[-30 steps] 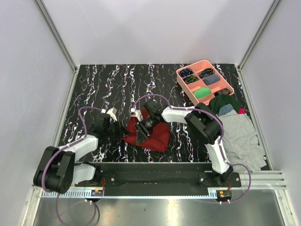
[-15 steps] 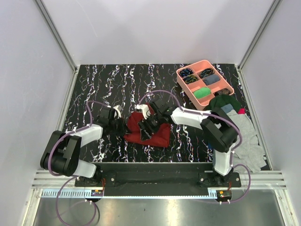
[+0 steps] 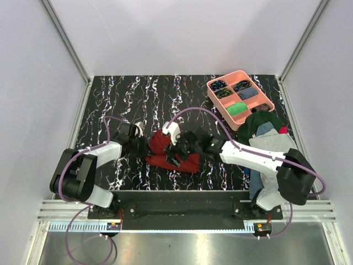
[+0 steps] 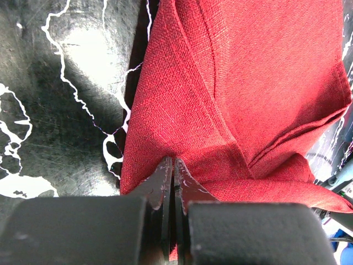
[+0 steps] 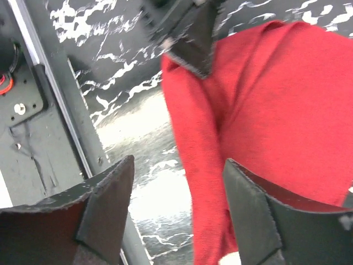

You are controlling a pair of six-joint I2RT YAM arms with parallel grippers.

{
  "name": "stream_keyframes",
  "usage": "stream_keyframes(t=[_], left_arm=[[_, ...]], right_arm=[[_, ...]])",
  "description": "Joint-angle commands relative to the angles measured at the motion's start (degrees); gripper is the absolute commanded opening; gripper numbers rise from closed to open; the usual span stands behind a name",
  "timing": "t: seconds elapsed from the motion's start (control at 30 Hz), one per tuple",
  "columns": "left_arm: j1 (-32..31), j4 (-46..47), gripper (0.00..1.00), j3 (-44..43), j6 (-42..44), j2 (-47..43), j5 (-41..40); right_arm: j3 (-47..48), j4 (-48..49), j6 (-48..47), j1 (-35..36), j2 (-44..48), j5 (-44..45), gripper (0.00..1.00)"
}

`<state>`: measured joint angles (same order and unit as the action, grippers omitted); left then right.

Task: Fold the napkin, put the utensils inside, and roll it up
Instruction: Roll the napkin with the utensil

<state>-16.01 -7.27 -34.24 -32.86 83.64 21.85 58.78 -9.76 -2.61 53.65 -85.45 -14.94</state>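
Two arms meet at the napkin (image 3: pixel 159 142), which lies bunched and folded on the marbled table (image 3: pixel 110 99) near its front edge. Left gripper (image 4: pixel 172 172) is clamped on the cloth's edge fold. Right gripper (image 5: pixel 176 212) is spread wide, grasping nothing; contact with the cloth is unclear. In the top view the right wrist hides the napkin's middle.

1. Bare marbled table (image 3: pixel 127 94) stretches across the far side and left, open for passing
2. A pink tray (image 3: pixel 222 109) fills the far right corner, a clothes pile (image 3: pixel 278 157) the right edge
3. Both arms crowd the napkin (image 3: pixel 189 163) near centre: left gripper (image 4: pixel 174 168) pinching its edge, right gripper (image 5: pixel 177 165) spread wide over it
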Motion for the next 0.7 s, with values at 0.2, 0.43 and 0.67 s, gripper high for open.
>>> stream_keyframes(t=[0.2, 0.43, 0.67], left_arm=[[-0.16, -2.31, 0.0, -1.27, 0.96, 0.92, -0.67], [-0.16, -2.58, 0.0, -1.53, 0.96, 0.65, -0.14], [-0.16, -2.75, 0.0, -1.71, 1.22, 0.83, -0.05]], right_arm=[[-3.68, -2.64, 1.91, 3.31, -2.26, 7.38, 0.65], [-2.89, -2.11, 1.38, 3.31, -5.6, 6.15, 0.6], [-3.5, -1.49, 0.77, 3.39, -7.71, 9.05, 0.64]])
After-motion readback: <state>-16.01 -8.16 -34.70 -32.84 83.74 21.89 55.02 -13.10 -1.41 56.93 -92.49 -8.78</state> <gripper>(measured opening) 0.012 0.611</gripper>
